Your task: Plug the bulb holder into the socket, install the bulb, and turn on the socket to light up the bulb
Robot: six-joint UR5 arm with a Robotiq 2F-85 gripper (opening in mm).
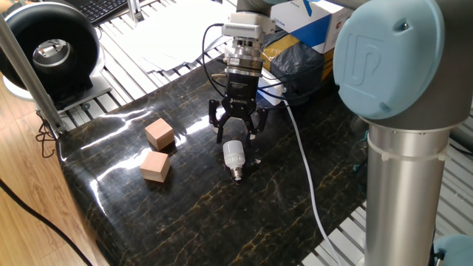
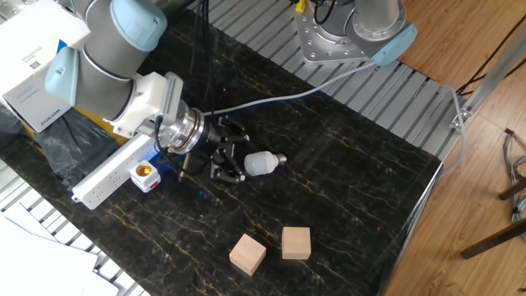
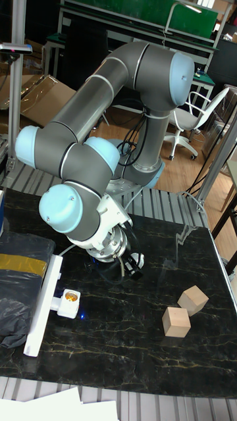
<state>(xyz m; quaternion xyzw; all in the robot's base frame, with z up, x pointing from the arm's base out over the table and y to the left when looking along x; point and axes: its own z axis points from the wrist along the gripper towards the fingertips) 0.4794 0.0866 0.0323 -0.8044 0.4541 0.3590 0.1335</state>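
Bulb (image 1: pixel 233 157): lying on the tabletop (image 1: pixel 185 214), silver base outward, my pincer (image 1: pixel 236 131) spread wide around its white end; bulb holder (image 2: pixel 145 175) sits plugged in the socket (image 2: pixel 99 185); next I judge: close and lift.

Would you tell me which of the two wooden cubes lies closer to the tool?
The wooden cube farther from the table's front edge is closer to the tool; the other cube sits nearer that edge.

Robotics lab: aluminium-profile bench (image 2: pixel 386 90), workbenches (image 3: pixel 131 26), office chair (image 3: pixel 187 125) behind.
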